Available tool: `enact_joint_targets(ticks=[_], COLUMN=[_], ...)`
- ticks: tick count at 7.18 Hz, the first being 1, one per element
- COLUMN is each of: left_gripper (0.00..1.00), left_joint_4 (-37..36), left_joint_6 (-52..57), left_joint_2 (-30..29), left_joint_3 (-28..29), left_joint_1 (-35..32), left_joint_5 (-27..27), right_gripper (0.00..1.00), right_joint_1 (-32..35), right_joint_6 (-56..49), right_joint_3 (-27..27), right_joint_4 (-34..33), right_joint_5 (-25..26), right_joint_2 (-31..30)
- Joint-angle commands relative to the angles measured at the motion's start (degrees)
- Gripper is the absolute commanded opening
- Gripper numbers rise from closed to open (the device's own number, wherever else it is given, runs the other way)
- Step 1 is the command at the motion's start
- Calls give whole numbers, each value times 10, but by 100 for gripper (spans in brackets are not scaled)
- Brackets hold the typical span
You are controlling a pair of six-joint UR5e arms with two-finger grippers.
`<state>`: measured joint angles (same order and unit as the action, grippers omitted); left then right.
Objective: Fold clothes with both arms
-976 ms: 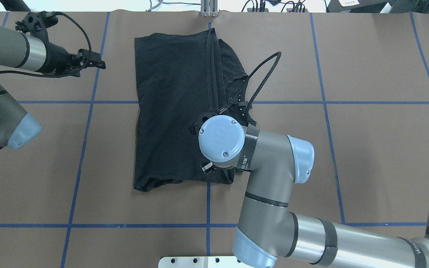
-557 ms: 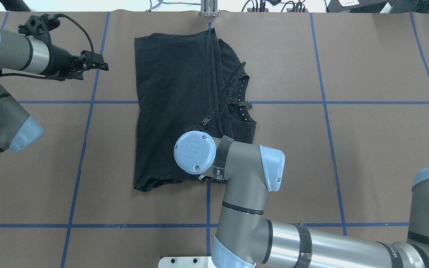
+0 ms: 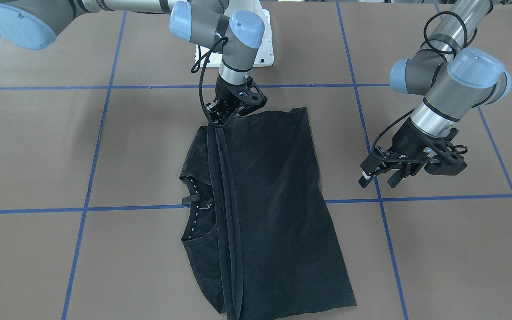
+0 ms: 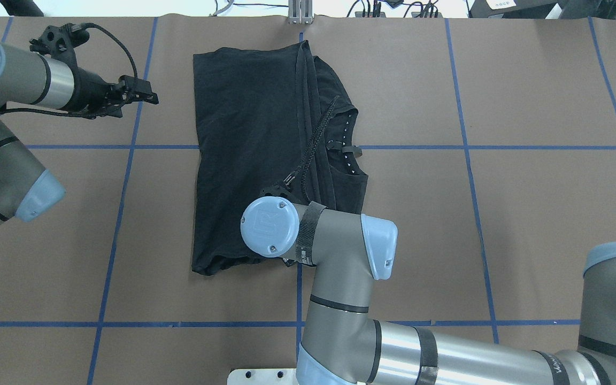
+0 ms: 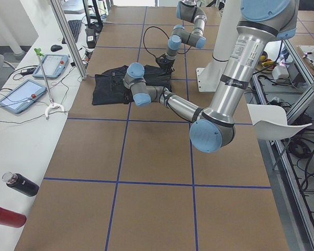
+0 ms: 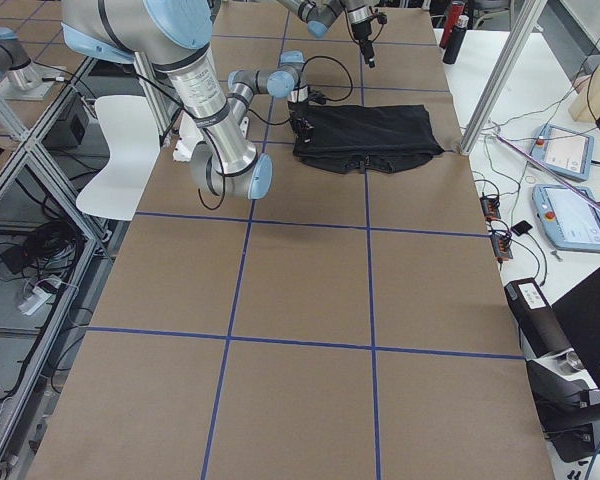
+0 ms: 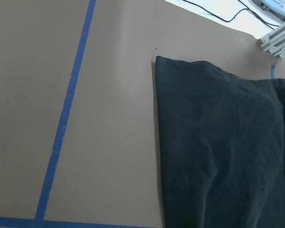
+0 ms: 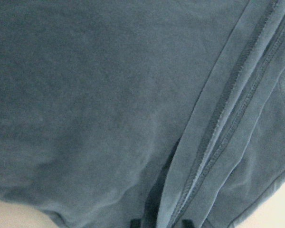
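At the robot-side end of the T-shirt (image 4: 244, 133) — right gripper (image 3: 222, 116) sat on the hem (image 3: 221, 186), pinching or merely touching: could not tell | shirt lay flat, long axis running away from the robot | farther out, left gripper (image 3: 378, 178) spread, empty, clear of the shirt's left edge — right arm judged nearer.

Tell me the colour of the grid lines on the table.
The grid lines are blue, on a brown table. They show best in the overhead exterior view.
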<state>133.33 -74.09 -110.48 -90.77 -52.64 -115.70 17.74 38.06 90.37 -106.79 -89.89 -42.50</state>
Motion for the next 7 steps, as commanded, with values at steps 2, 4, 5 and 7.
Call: enact_joint_targets(ticks=[2, 4, 5, 7], left_gripper=[98, 98, 98, 98], left_joint_4=[0, 0, 0, 0], left_joint_6=[0, 0, 0, 0], left_joint_2=[0, 0, 0, 0], left_joint_3=[0, 0, 0, 0], left_joint_1=[0, 0, 0, 0], left_joint_5=[2, 2, 2, 2], right_gripper=[29, 29, 29, 0], right_joint_1=[-2, -5, -7, -7], right_joint_6=[0, 1, 1, 2], right_joint_3=[-1, -1, -1, -1], right_joint_4=[0, 0, 0, 0], right_joint_5=[1, 2, 2, 1], right_joint_2=[-2, -5, -4, -2])
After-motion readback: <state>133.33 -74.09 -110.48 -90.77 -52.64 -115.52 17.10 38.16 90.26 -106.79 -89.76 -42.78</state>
